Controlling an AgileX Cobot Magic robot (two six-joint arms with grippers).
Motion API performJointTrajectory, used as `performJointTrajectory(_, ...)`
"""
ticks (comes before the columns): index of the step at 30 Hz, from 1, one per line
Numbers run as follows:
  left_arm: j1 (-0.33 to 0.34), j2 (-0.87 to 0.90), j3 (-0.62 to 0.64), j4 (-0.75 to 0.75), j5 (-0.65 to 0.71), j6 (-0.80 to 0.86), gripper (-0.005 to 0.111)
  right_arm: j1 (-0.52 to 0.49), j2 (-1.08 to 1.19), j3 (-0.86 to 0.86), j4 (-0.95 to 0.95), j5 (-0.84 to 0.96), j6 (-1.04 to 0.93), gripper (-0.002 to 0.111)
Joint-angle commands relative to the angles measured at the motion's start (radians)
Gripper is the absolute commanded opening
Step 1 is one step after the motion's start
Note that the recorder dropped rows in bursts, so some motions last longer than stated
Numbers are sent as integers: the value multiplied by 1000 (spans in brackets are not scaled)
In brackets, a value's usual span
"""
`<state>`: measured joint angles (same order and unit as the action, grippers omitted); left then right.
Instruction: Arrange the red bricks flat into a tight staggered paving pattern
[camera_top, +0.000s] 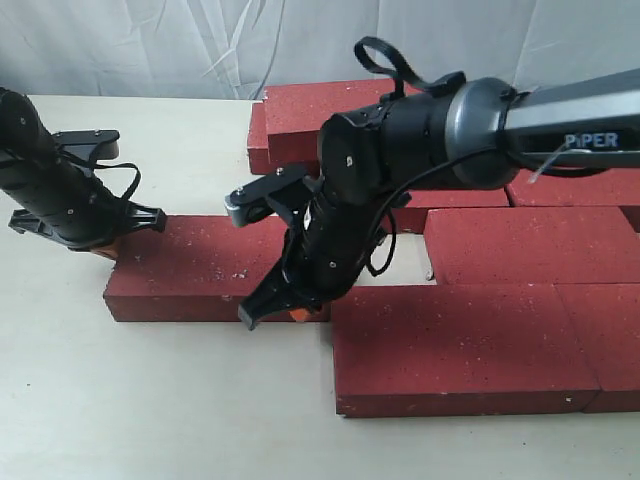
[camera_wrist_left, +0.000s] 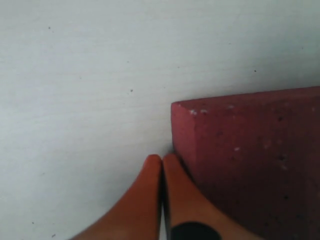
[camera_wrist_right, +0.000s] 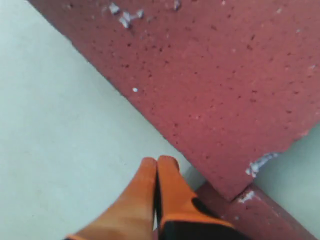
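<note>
Currently loose brick (camera_top: 200, 270) lies flat on the table (camera_top: 150, 400), one corner almost at the paved bricks (camera_top: 470, 345). Risk: your right gripper (camera_wrist_right: 158, 167), pinched closed and empty at that corner, could skew it (off-centre push). Left gripper (camera_wrist_left: 161, 165), also closed empty, touches its opposite end. Gritty dark red, white-specked.

Left arm (camera_top: 50, 185): black, slanted downward at the left of the exterior view.
Left jaws: pressed together; orange left fingertips (camera_wrist_left: 150, 172) touching, no gap visible.
Right arm (camera_top: 540, 125): reaches in from the right past the middle, wrist bent steeply down.
Right jaws: closed; orange right fingertips (camera_wrist_right: 146, 175) side by side, nothing held between them.
</note>
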<state>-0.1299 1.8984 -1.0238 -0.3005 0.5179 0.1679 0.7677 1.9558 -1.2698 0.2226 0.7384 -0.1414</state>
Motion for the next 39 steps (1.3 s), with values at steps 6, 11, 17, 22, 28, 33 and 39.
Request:
performJointTrajectory(6,-2,-3,-2,-4,3,1,0,0,43,1,-121,-65,95,-1)
performJointTrajectory(11,-2,-3,-2,-4,2,1,0,0,43,1,-204,-72,177,-1)
performJointTrajectory(17,-2,-3,-2,-4,2,1,0,0,39,1,-188,-58,179,-1)
performJointTrajectory(22,3,-3,-2,39,11,-2,0,0,-21,-5,-188,-45,179,-1)
performJointTrajectory(28,30,-3,-2,94,59,-72,0,-25,-109,-5,-240,-38,253,-1)
performJointTrajectory(33,28,-3,-2,75,69,-72,0,-73,-113,-5,-233,-25,252,-1)
performJointTrajectory(39,28,-3,-2,66,70,-72,0,-58,-65,-5,-157,-33,244,-1)
